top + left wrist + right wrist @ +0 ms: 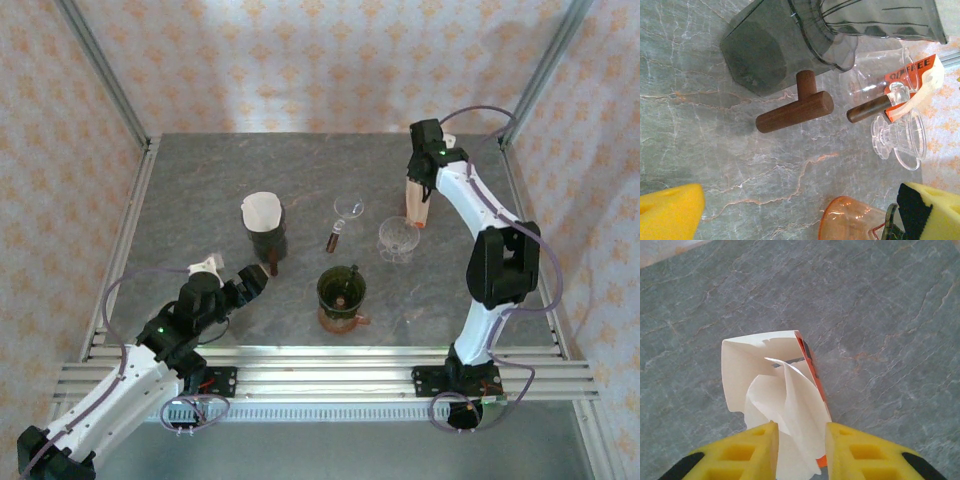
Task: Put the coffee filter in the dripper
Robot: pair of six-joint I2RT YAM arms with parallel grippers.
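Coffee filter is sitting between the right gripper fingers, which are narrowed around it; I'm not able to tell whether they're actually pinching. It's poking out of the orange packet at the table's far right, long axis running up toward the wrist, free edge leading. Left gripper is hanging wide open, empty, by the dark dripper. I'm judging this filter not placed yet: lift, carry and drop-in remaining.

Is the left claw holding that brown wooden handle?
No, the wooden handle sits out in front of the left claw, clear of both yellow fingers, with bare table between.
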